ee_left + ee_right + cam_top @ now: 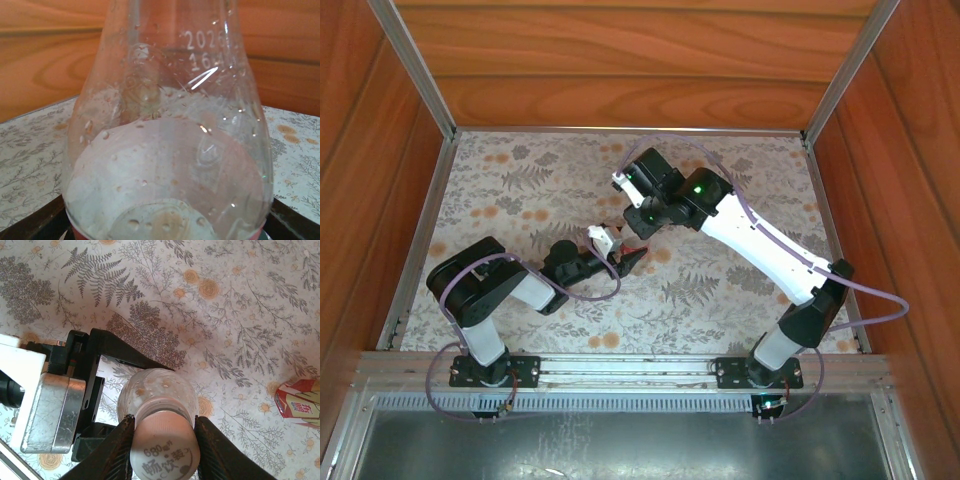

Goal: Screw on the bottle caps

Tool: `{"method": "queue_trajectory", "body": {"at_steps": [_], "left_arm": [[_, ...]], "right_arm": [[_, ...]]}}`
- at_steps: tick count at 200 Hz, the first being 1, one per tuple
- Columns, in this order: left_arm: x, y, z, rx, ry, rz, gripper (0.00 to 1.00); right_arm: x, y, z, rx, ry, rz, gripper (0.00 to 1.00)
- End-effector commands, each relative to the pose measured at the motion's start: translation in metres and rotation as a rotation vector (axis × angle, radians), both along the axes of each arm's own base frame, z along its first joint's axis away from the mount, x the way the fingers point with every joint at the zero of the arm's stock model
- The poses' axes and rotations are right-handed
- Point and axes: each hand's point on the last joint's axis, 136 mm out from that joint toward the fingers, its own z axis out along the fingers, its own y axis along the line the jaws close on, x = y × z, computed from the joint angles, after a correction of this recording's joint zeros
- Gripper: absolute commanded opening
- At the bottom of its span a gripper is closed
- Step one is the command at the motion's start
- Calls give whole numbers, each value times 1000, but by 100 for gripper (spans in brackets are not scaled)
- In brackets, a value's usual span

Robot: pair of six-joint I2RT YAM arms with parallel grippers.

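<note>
so the right gripper (163,424) is squeezed onto the small pinkish-orange round plastic cap (162,447), one finger touching each side; jaws only as wide as the cap itself; that cap sits on the neck of the clear plastic bottle (170,150), cap end up; the left gripper (620,257) is clamped around the bottle's body lower down, about mid-way across the floral-patterned table (225,315); a red-labelled thing (299,402) lies off to one side, can't tell what it is
</note>
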Motion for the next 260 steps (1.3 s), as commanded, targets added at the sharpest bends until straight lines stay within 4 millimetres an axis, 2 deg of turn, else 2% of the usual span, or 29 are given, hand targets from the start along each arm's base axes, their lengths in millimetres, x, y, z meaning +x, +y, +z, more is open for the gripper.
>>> {"method": "queue_trajectory", "body": {"at_steps": [1, 44, 49, 138, 173, 257, 260], "left_arm": [[-7, 0, -38, 89, 113, -15, 71], [-9, -1, -40, 99, 104, -30, 71], [-9, -1, -41, 102, 102, -30, 71], [-9, -2, -43, 107, 101, -33, 71], [-6, -1, -42, 100, 111, -21, 71], [-6, -1, -42, 94, 123, -16, 71], [-7, -1, -43, 95, 123, -17, 71]], "right_arm": [[-1, -2, -4, -19, 5, -4, 35], [2, -2, 2, -29, 15, -12, 34], [4, 1, -8, -50, 38, -13, 34], [0, 3, -19, -97, 111, 0, 34], [1, 2, -12, -60, 72, -5, 34], [6, 3, -15, -33, 33, -19, 35], [4, 0, -5, -10, 16, -19, 35]]}}
